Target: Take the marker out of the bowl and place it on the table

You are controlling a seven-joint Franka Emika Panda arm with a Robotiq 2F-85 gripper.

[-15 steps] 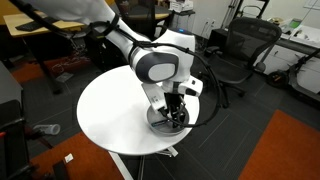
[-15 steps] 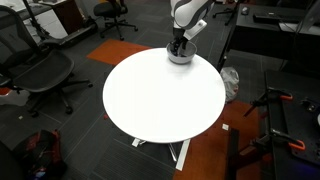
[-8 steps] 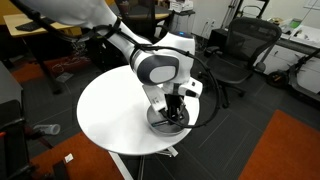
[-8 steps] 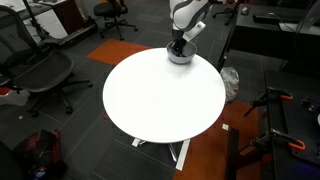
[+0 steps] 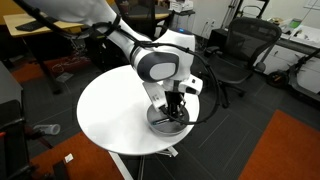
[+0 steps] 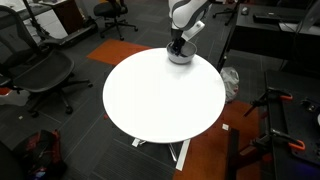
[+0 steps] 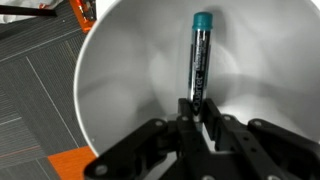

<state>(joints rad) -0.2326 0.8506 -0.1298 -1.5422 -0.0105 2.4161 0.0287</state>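
The wrist view shows the marker [image 7: 200,60]. It is inside the bowl [image 7: 120,80], stretched along the pale inside. Its teal tip points away from the camera towards the far wall, and its dark end is nearest the end effector [image 7: 199,108]. The two dark fingers [image 7: 186,116] stand close together, one on each side of that dark end and pressed against it, so the end effector is closed on the marker. Whether the marker rests on the bowl's floor or is raised off it cannot be told. Past the bowl's rim the wrist view also catches grey carpet [image 7: 40,80].

In the exterior view from across the bench the marker is hidden behind the end effector and the bowl's wall. Both exterior views give the setting. In an exterior view the bowl [image 5: 155,121] sits on the round white bench [image 5: 110,110], close to its near right edge. The arm [image 5: 158,66] bends down over it, and the end effector [image 5: 176,110] reaches into the bowl. In an exterior view taken from across the bench [image 6: 160,100], the bowl [image 6: 180,58] lies at the far edge, and the end effector [image 6: 178,46] comes straight down into it. From either of these views the finger spacing is too small to read. Office chairs [image 6: 45,70] stand around the bench.
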